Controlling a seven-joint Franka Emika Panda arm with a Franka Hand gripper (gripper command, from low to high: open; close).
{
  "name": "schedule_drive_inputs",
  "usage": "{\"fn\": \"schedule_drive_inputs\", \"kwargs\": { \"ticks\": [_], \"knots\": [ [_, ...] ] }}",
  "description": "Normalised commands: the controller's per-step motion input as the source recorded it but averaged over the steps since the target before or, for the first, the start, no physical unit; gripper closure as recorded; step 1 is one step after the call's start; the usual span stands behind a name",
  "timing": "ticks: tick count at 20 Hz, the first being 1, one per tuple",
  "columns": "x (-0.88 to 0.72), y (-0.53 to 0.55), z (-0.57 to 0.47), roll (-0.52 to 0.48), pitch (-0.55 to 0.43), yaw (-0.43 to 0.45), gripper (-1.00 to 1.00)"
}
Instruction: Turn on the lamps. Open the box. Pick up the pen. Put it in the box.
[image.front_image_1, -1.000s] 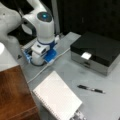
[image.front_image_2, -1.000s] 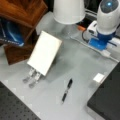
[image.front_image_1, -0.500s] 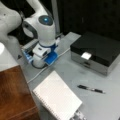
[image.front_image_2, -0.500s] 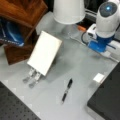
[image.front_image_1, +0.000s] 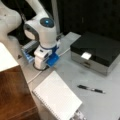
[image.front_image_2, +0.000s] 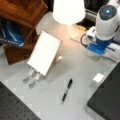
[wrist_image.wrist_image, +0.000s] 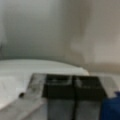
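Observation:
The lamp (image.front_image_2: 68, 11) glows in a front view, and its pale shade (image.front_image_1: 6, 58) shows at a front view's left edge. The box (image.front_image_1: 96, 50) sits closed, with a black lid and a white tag at its front; its corner (image.front_image_2: 107, 100) shows in a front view. On the table the black pen (image.front_image_1: 91, 89) (image.front_image_2: 67, 90) lies loose between the box and a white notepad. My gripper (image.front_image_1: 40, 63) points down at the table beside the lamp, far from the pen. The wrist view shows the gripper (wrist_image.wrist_image: 73, 80) with its dark fingers pressed together and nothing held.
A white notepad (image.front_image_1: 57, 98) (image.front_image_2: 45, 52) stands propped near the pen. A brown wooden block (image.front_image_1: 13, 95) (image.front_image_2: 22, 15) fills one side. A cable (image.front_image_2: 83, 41) runs by the arm's blue mount (image.front_image_2: 98, 47). A small white tag (image.front_image_2: 99, 77) sits at the box's edge.
The arm has shifted only slightly, staying low beside the lamp. The pen, box and notepad have not moved.

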Motion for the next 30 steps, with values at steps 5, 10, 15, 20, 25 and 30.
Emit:
{"fn": "schedule_drive_inputs", "kwargs": {
  "ticks": [5, 10, 15, 20, 25, 30],
  "knots": [
    [-0.99, -0.23, -0.52, -0.048, -0.528, 0.092, 1.00],
    [-1.00, -0.23, -0.35, -0.037, -0.471, 0.082, 1.00],
    [-0.92, -0.20, -0.13, -0.019, -0.428, 0.060, 1.00],
    [-0.71, -0.15, -0.03, 0.021, -0.419, 0.042, 1.00],
    [-0.52, -0.11, 0.18, 0.073, -0.362, 0.029, 1.00],
    [-0.29, -0.05, 0.37, 0.072, -0.268, -0.005, 1.00]
  ]
}}
